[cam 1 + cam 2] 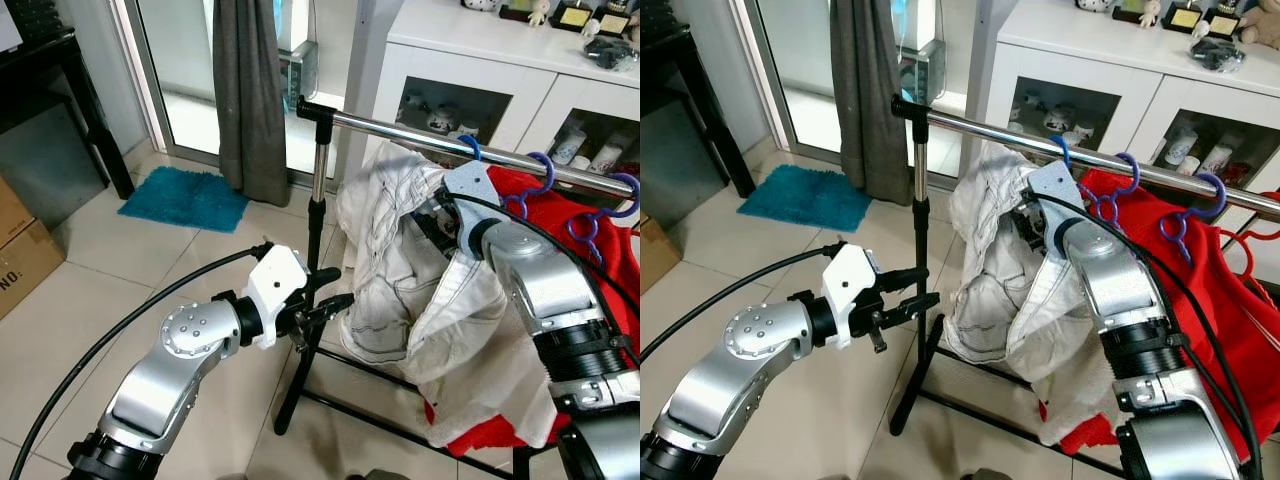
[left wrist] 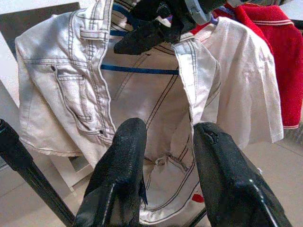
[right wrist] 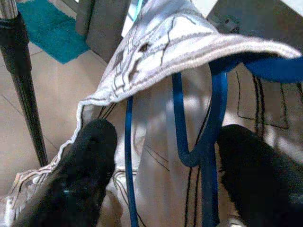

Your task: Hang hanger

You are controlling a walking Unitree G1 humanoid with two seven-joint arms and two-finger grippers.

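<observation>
Hanger (image 3: pixel 208 127), blue, sits mostly buried inside the white denim jacket (image 1: pixel 400 270) on the metal rail (image 1: pixel 400 128); from the head views only its hook (image 1: pixel 470 146) shows over the rail, beside two purple hooks (image 1: pixel 540 172) carrying red clothes (image 1: pixel 570 215). The right wrist view reveals the blue neck and bars under the collar, between the spread fingers of the right gripper (image 3: pixel 161 175), which touch nothing clearly. That gripper's fingers are partly hidden in the jacket folds from the head views. Left gripper (image 1: pixel 330 303) hovers beside the rail's upright post (image 1: pixel 316 200), fingers apart, pointing at the jacket's lower hem.
</observation>
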